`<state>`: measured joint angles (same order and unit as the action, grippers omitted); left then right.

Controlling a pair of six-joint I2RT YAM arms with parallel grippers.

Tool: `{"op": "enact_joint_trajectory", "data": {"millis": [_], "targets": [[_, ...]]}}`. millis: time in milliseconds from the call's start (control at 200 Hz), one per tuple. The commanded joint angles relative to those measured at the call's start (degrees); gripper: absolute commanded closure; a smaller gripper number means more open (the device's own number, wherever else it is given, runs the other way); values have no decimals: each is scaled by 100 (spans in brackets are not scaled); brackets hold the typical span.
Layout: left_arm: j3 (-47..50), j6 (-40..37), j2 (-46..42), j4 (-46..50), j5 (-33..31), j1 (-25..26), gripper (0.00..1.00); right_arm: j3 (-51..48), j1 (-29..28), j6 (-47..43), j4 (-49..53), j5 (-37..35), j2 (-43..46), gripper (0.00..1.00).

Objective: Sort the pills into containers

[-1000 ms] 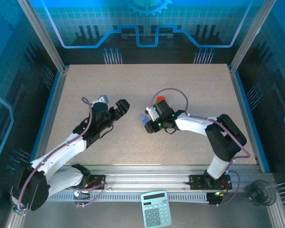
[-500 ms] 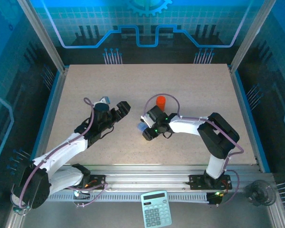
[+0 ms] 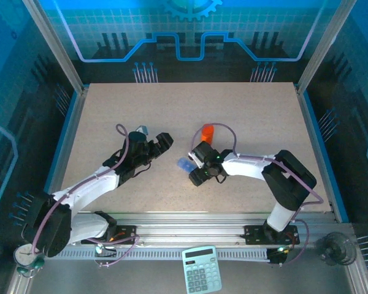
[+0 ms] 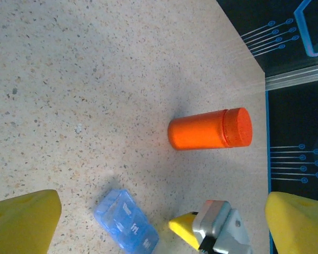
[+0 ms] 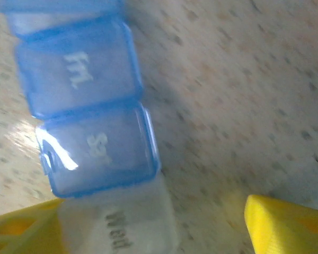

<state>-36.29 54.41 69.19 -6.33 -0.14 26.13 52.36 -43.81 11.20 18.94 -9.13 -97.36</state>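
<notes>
The pill box (image 3: 185, 164), a row of translucent blue containers with closed lids, lies flat on the table just left of my right gripper (image 3: 194, 173). Close up, the box (image 5: 87, 132) shows lids marked Fri, Sat and Wed. It lies against one yellow finger (image 5: 21, 227) of my right gripper (image 5: 153, 211), whose jaws stand open round its end, the other finger well clear. My left gripper (image 3: 154, 146) is open, a short way left of the box (image 4: 126, 221). Its yellow fingers (image 4: 21, 219) hold nothing. The pills are hidden.
An orange bottle (image 3: 207, 132) with an orange cap stands just behind the right gripper, and the bottle (image 4: 209, 129) is also ahead of my left gripper. Speckled tabletop (image 3: 257, 116) lies bare to the back and sides. A calculator (image 3: 201, 268) sits off the table's front rail.
My right gripper has opened and let go of the pill box, which now rests on the table a little lower than before. The left arm has edged right toward it.
</notes>
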Motion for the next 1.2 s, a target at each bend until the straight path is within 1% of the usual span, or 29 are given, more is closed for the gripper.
{"op": "enact_joint_trajectory", "data": {"millis": [0,180,345,495,595,695,780,936,1196], "targets": [[-289,-197,131,-182,220,-29,1,-48,188,378,619,-802,184,19],[-402,-396,244,-47,352,-33,1,43,538,602,736,-936,300,19],[-600,-737,330,250,340,-34,1,244,877,673,904,-479,512,19],[-982,-1237,554,970,335,-32,1,251,965,770,957,-21,1005,19],[-1254,-1620,794,1552,348,-29,1,308,1015,938,874,246,1105,17],[-1490,-1978,1050,2087,266,-14,1,409,1021,1129,704,397,957,15],[-1582,-2215,1178,2363,136,23,1,545,1002,1254,622,478,693,14],[-1587,-2453,1198,2510,-2,118,1,722,905,1330,493,503,279,14],[-1641,-2865,1286,2767,-260,465,1,828,858,1399,334,514,-125,14]]}}
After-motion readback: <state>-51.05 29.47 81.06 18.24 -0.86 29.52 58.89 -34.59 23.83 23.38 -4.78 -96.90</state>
